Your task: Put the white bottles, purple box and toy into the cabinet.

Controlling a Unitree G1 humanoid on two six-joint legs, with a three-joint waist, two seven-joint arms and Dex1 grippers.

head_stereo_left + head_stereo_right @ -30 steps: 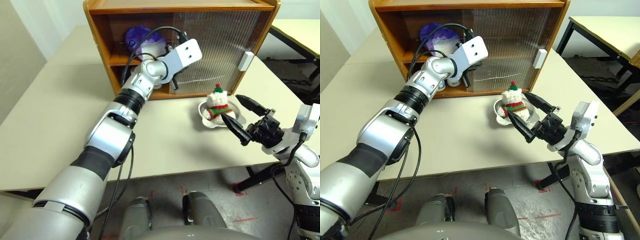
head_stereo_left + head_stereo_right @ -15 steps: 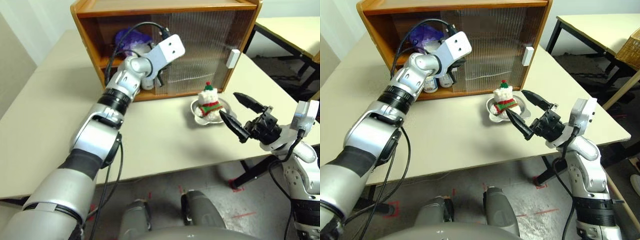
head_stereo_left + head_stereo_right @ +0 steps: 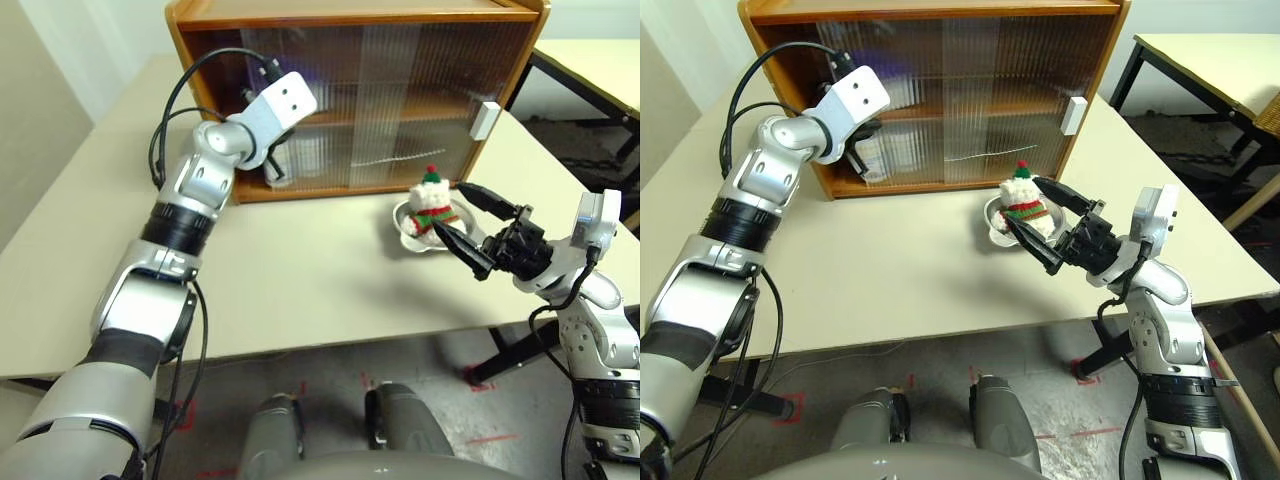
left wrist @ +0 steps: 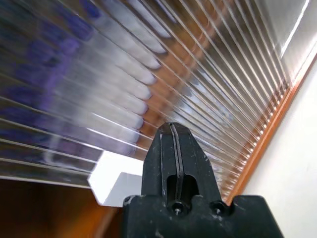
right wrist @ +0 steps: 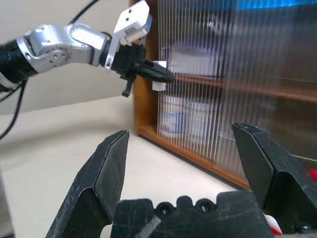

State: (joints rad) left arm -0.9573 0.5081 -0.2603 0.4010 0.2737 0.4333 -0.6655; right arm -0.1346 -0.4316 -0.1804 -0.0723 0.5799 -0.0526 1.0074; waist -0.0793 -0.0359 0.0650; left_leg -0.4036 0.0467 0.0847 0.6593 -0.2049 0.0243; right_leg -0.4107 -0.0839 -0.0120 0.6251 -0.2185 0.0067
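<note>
Beige table (image 3: 320,290) carried the cabinet (image 3: 360,90) and toy (image 3: 432,208); second table (image 3: 1210,60) behind. Left gripper (image 5: 161,75) jaws closed, right gripper (image 3: 468,220) jaws wide open.

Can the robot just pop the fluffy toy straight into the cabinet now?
No. The toy sits in a metal dish outside the cabinet, and the ribbed sliding doors cover most of the front. The left gripper, jaws shut, is at the left door's handle.

Toy (image 3: 431,202) in dish (image 3: 412,239) before cabinet (image 3: 370,60), right side.
</note>
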